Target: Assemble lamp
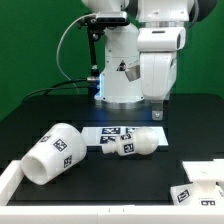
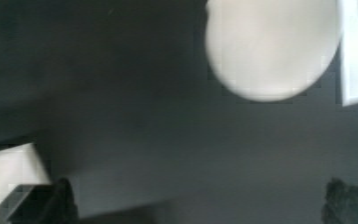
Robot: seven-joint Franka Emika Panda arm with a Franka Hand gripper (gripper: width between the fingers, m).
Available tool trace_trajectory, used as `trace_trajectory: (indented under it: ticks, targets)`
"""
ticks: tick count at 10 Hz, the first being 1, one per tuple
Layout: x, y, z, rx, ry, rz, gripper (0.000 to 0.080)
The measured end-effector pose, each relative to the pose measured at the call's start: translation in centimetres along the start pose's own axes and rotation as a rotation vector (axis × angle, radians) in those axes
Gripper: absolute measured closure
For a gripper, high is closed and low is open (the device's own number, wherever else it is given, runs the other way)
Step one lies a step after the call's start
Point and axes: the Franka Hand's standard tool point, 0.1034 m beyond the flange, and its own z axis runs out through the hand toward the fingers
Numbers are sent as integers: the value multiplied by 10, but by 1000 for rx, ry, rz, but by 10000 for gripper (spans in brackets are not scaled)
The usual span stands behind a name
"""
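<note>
The lamp shade lies on its side at the exterior view's front left. The bulb lies on its side at the marker board's near edge. The angular base sits at the front right. My gripper hangs above the table behind and to the right of the bulb, touching nothing. In the wrist view my gripper is open: one dark fingertip shows at each side with only dark table between. A blurred white oval shows there; I cannot tell which part it is.
The marker board lies flat in the table's middle. The white robot pedestal with a triangle sticker stands behind it. A white rim runs along the table's front left edge. A green wall is behind.
</note>
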Motion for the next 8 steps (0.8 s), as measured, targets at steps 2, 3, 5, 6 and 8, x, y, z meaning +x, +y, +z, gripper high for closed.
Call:
trace_trajectory:
  ticks: [2, 3, 5, 6, 8]
  targets:
    - [-2, 2, -1, -2, -7, -97, 101]
    - [-3, 2, 0, -1, -8, -119, 101]
    - [-8, -16, 14, 6, -25, -279, 101]
    - [-14, -32, 26, 10, -31, -329, 101]
    - [-30, -48, 46, 47, -40, -310, 101]
